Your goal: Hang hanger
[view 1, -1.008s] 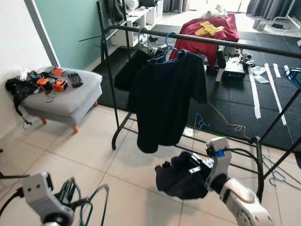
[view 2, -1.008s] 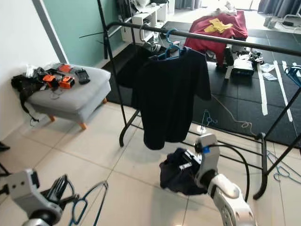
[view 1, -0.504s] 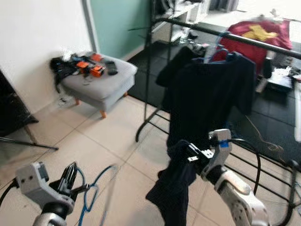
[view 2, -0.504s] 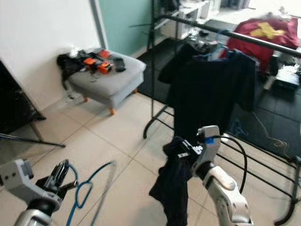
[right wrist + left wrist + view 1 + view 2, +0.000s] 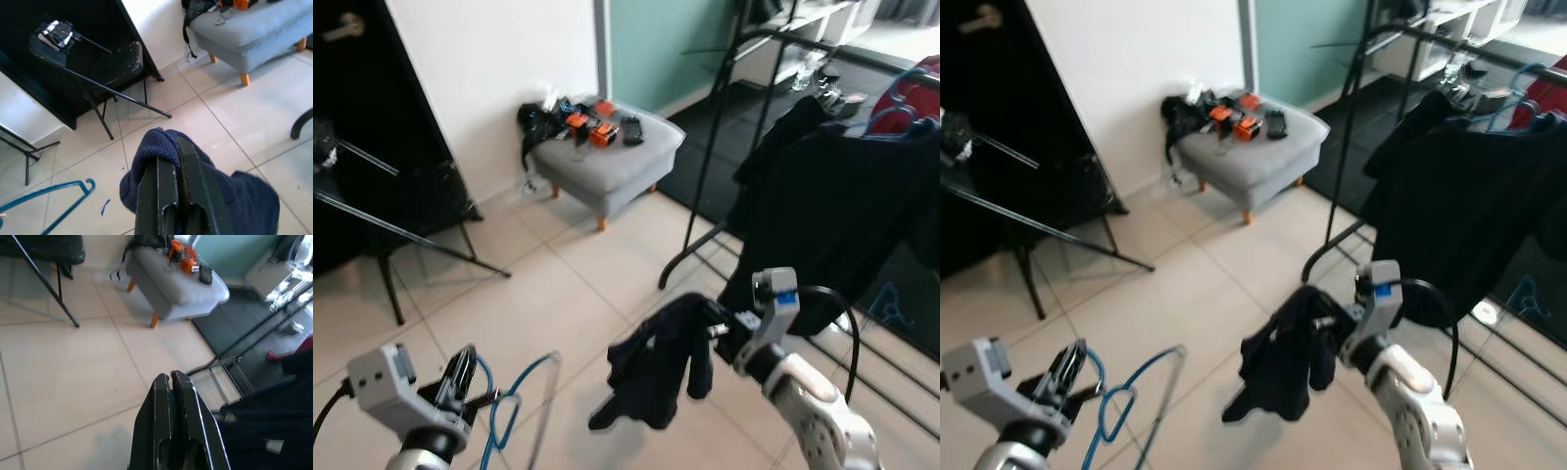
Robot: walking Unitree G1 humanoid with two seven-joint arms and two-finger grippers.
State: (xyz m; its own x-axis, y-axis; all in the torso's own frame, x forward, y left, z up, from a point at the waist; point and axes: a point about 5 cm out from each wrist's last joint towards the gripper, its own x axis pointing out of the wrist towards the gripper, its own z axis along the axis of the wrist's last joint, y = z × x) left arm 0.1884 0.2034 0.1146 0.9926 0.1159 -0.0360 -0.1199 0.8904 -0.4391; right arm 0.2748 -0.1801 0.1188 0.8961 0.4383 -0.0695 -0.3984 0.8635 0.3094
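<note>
Right gripper (image 5: 177, 147) clamped on dark garment (image 5: 656, 357), near the rack (image 5: 715, 157). Left gripper (image 5: 467, 375) pinches blue hanger (image 5: 514, 411), near left.

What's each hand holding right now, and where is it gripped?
Left hand pinches the blue hanger near its hook. Right hand is shut on a bunched fold of the dark garment.

The pale tiled floor (image 5: 538, 294) carries a grey footstool (image 5: 607, 166) near the white wall, with orange and black gadgets (image 5: 592, 117) on its cushion; a black clothes rack (image 5: 705, 225) stands beside it, its feet on the tiles
</note>
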